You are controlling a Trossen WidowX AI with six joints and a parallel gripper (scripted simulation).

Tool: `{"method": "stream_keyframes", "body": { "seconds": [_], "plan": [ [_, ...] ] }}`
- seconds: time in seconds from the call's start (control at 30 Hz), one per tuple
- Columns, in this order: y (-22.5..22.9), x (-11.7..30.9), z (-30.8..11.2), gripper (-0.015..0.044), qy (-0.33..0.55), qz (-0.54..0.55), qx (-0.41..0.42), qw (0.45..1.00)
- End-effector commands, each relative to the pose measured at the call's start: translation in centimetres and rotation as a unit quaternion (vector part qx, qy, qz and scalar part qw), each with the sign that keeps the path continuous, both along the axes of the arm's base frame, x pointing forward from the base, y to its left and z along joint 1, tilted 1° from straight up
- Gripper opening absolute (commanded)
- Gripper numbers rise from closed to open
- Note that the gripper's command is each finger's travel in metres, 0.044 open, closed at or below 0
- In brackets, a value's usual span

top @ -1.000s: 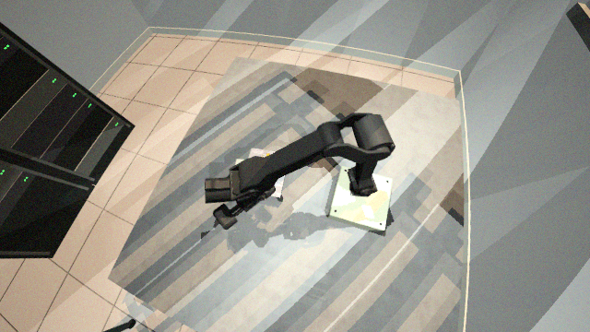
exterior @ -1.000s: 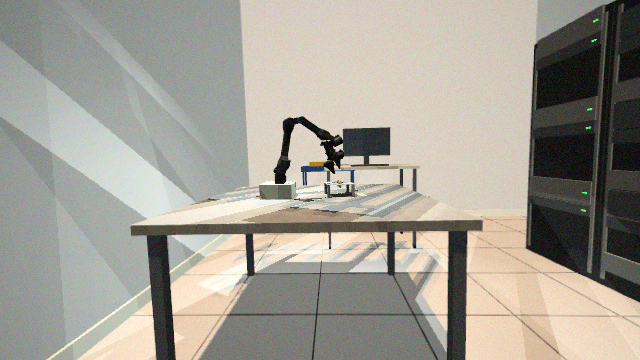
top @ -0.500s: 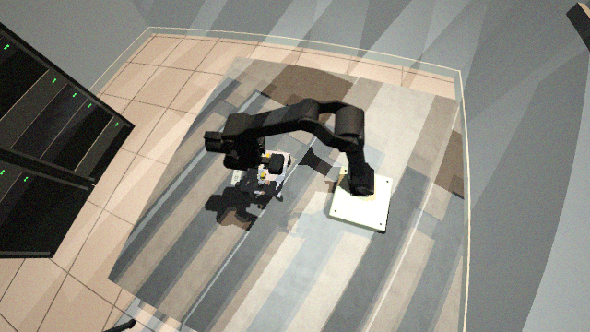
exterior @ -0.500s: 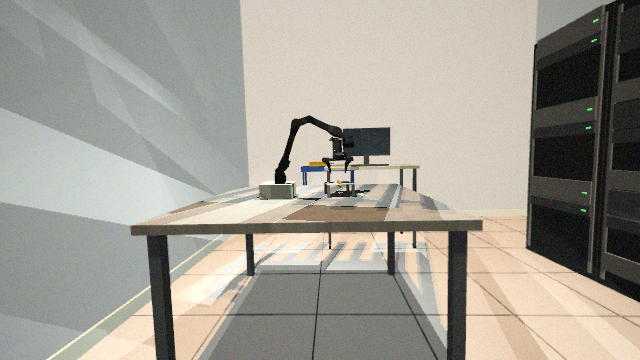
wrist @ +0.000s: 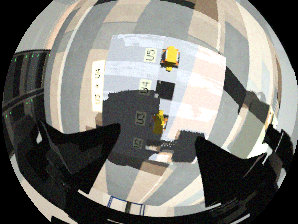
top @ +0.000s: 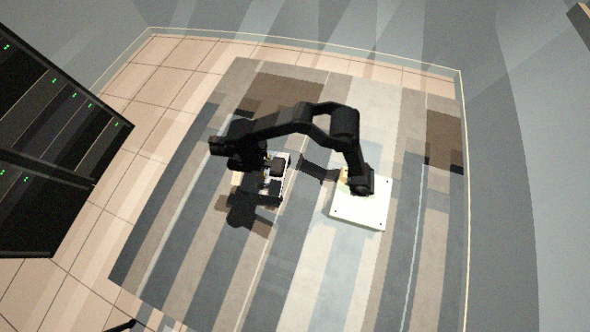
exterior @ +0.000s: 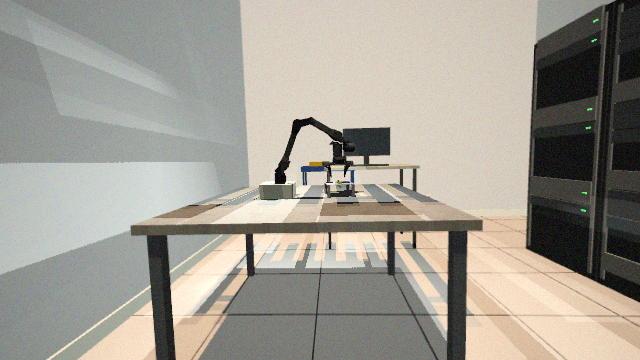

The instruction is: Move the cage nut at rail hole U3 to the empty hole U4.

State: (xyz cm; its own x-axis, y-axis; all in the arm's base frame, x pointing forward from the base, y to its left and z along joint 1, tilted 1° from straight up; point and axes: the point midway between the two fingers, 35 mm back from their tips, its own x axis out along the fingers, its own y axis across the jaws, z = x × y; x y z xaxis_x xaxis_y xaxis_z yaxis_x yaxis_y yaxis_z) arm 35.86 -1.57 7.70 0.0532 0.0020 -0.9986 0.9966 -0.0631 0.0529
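Observation:
The rail plate [wrist: 202,82] [exterior: 348,186] stands raised on the table, partly covered by the arm in the top view. In the wrist view, a yellow cage nut [wrist: 160,122] sits at U3, in the gripper's shadow. The other yellow nut [wrist: 171,57] sits at U5. Hole U4 [wrist: 165,90] is dark and empty between them. My gripper [wrist: 158,135] [exterior: 338,175] is open and empty, pointing down above the plate. In the wrist view its fingertips lie on either side of the U3–U2 end. The spring wings under the plate are hidden.
A card [wrist: 97,83] [top: 235,178] marked for U3 and U4 lies beside the plate. The arm's pale base block [top: 359,212] [exterior: 277,191] stands on the same table. Server racks [top: 55,134] [exterior: 565,150] and a monitor [exterior: 367,141] stand beyond the table.

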Motion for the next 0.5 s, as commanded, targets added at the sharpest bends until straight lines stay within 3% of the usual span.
{"method": "stream_keyframes", "body": {
  "seconds": [0.0, 0.23, 0.47],
  "plan": [
    [-0.09, 0.05, -0.13, 0.0309, -0.002, -0.004, -0.002, 1.0],
    [-0.09, 0.05, -0.13, 0.0125, -0.002, -0.004, -0.002, 1.0],
    [-0.09, 0.05, -0.13, 0.012, -0.002, -0.004, -0.002, 1.0]
  ]
}}
